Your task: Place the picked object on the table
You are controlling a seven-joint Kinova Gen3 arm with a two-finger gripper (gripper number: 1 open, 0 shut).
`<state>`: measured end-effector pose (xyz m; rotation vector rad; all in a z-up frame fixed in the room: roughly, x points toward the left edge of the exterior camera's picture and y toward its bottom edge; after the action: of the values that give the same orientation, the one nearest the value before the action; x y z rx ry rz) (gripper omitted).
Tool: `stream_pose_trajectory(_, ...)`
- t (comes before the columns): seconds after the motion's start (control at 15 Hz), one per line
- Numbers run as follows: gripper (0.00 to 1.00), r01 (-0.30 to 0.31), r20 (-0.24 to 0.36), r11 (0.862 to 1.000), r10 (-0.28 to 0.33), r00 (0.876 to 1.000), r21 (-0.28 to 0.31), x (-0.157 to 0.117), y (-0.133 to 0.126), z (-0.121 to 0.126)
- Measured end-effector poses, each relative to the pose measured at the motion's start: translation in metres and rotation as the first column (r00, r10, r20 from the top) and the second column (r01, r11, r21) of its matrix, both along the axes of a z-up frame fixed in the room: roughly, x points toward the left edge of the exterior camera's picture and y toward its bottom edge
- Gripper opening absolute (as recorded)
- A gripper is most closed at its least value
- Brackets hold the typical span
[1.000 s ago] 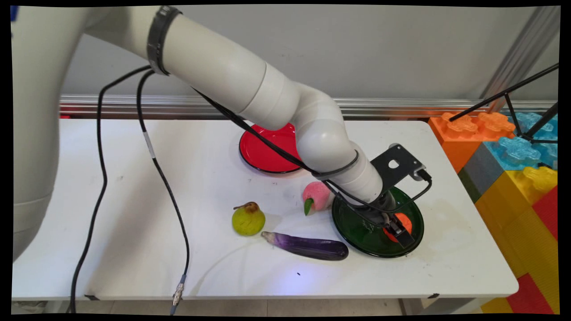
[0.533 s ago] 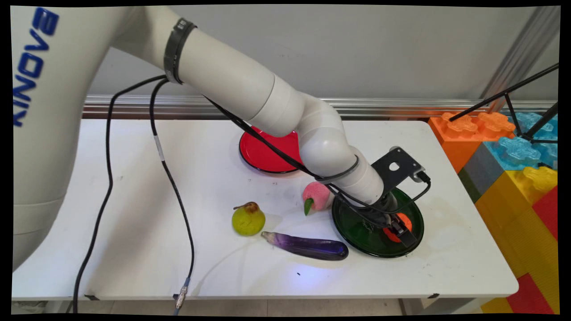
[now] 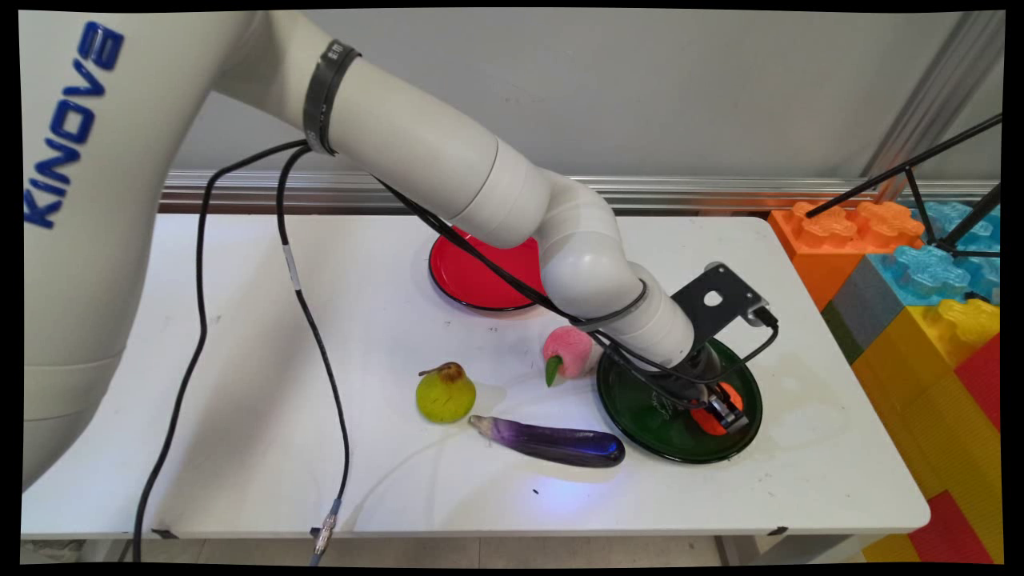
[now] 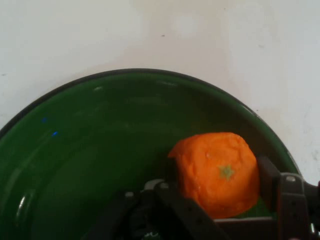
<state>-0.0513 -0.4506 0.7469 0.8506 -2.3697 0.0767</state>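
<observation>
Gripper (image 3: 722,410): we see it closed around the orange (image 4: 217,172).
Plate: green plate (image 3: 640,408) lies under it.
Nearby: peach (image 3: 566,352), eggplant (image 3: 552,442).

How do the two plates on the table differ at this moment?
The green plate sits near the table's right front; the red plate lies farther back, toward the wall. The green plate holds an orange fruit, with the pincer around it; nothing shows on the visible part of the red plate, which the arm partly hides. Both are round and glossy, with dark rims.
</observation>
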Motion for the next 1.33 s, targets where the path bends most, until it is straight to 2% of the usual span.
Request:
stream_pose_trajectory(0.27, 0.00, 0.002, -0.009, 1.000, -0.002, 1.000, 0.004, -0.002, 0.001, 0.006)
stream_pose_trajectory(0.53, 0.00, -0.014, 0.000, 1.000, 0.014, 1.000, 0.006, 0.000, -0.002, 0.032)
stream_pose_trajectory(1.0, 0.00, -0.062, 0.042, 0.998, 0.062, 0.997, 0.002, 0.009, -0.002, 0.132)
stream_pose_trajectory(1.33, 0.00, -0.132, 0.096, 0.991, 0.133, 0.986, -0.020, 0.038, 0.001, 0.201)
